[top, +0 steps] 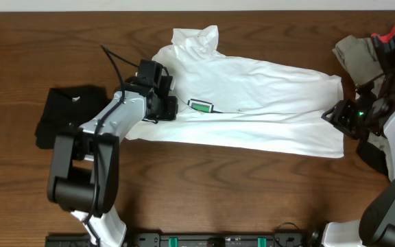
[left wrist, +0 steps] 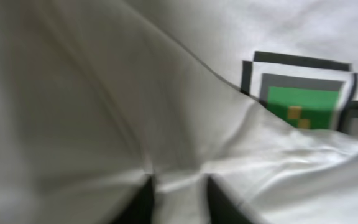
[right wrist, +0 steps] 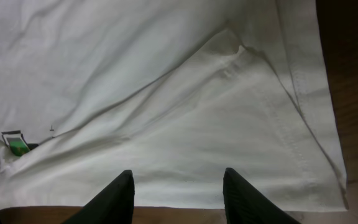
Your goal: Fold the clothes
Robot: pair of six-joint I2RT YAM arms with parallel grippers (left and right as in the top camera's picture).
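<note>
**Entry: fold in progress, white shirt.**

- The white T-shirt [top: 266, 103] lies across the middle of the bench [top: 252, 199] as a long band. A sleeve bunches up at its far left end.
- A fold of cloth runs lengthwise and half covers the green print [top: 201, 106], so the first lengthwise fold looks started but not flattened.
- Your left gripper [left wrist: 179, 182] sits at the shirt's left end, just beside the print. Its wrist view shows a ridge of white cloth filling the gap between the two fingers. You cannot tell whether it is pinched or merely lying there.
- Your right gripper [right wrist: 178, 174] is at the shirt's right end, near the hem corner. Its fingers stand apart over flat cloth and hold nothing.
- A black garment [top: 67, 116] lies to the left as a compact square, apart from the shirt. Count it as probably done.
- A heap of khaki, red and dark garments [top: 362, 51] sits at the far right, unfolded.

**Judgement:** the task is early to middle. This shirt needs its lengthwise fold smoothed and then crosswise folds. After that, you have the heap to do.
</note>
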